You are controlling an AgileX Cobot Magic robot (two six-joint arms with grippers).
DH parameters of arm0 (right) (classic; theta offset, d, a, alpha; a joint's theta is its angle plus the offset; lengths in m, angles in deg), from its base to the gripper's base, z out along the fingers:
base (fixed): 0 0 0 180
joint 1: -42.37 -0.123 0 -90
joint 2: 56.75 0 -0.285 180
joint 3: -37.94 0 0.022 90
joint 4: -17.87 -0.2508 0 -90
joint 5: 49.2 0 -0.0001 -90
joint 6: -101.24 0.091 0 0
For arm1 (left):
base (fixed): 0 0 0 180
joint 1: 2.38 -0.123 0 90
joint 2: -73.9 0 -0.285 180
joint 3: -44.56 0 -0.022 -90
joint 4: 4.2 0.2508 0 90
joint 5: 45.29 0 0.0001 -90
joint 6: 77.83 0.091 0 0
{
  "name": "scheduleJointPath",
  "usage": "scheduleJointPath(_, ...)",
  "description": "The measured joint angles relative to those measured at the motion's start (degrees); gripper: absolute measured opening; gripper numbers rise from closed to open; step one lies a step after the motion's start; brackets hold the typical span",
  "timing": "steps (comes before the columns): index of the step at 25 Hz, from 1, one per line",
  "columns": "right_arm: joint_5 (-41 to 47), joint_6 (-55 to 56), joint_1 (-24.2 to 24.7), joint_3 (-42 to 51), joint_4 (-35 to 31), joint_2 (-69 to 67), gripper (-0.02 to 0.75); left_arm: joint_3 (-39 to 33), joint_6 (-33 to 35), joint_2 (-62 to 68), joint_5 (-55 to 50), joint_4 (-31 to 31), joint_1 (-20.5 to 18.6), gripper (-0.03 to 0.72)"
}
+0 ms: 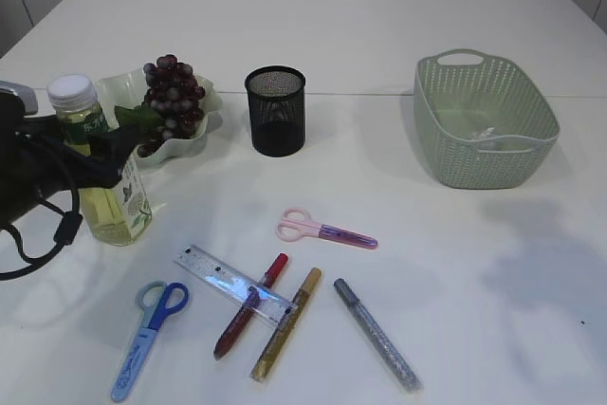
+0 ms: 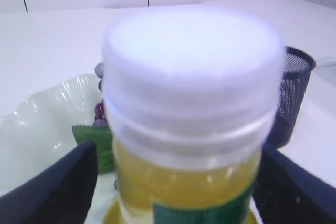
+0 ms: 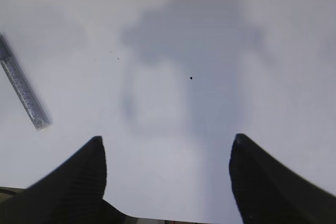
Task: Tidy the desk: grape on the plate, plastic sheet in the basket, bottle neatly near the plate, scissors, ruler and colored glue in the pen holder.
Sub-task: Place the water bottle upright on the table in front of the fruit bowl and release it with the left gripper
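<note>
The bottle (image 1: 106, 187) of yellow liquid with a white cap stands upright just in front of the pale green plate (image 1: 194, 135), where the grape (image 1: 173, 97) bunch lies. My left gripper (image 1: 116, 154) is open, its fingers (image 2: 58, 182) on either side of the bottle (image 2: 184, 171) below the cap, with a gap showing on the left side. Pink scissors (image 1: 322, 230), blue scissors (image 1: 147, 324), the clear ruler (image 1: 232, 286) and red (image 1: 248, 306), gold (image 1: 286, 325) and silver (image 1: 377, 334) glue pens lie on the table. My right gripper (image 3: 168, 156) hangs open over bare table.
The black mesh pen holder (image 1: 276, 111) stands right of the plate. The green basket (image 1: 484, 154) sits at the back right with a clear plastic sheet (image 1: 487, 132) inside. The silver glue pen (image 3: 23, 90) lies left of my right gripper.
</note>
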Motion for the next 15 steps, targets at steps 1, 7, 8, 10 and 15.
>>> scheduleJointPath(1, 0.00, 0.00, 0.00, 0.00, 0.00, 0.00, 0.565, -0.25, 0.00, -1.07, 0.00, 0.00, 0.00, 0.670)
scheduleJointPath(7, -0.10, 0.00, 0.00, 0.00, 0.00, 0.00, 0.565, -1.49, 0.00, -8.49, 0.00, 0.00, 0.00, 0.669)
scheduleJointPath(8, -0.11, 0.00, 0.00, 0.00, 0.00, 0.00, 0.565, -1.63, 0.00, -9.56, 0.00, 0.00, 0.00, 0.669)
scheduleJointPath(10, -0.11, 0.00, 0.00, 0.00, 0.00, 0.00, 0.565, -1.63, 0.00, -12.77, -0.84, 0.00, 0.00, 0.666)
scheduleJointPath(15, -0.22, 0.00, 0.00, 0.00, 0.00, 0.00, 0.565, -1.89, 0.00, -20.35, -13.86, 0.00, 0.00, 0.652)
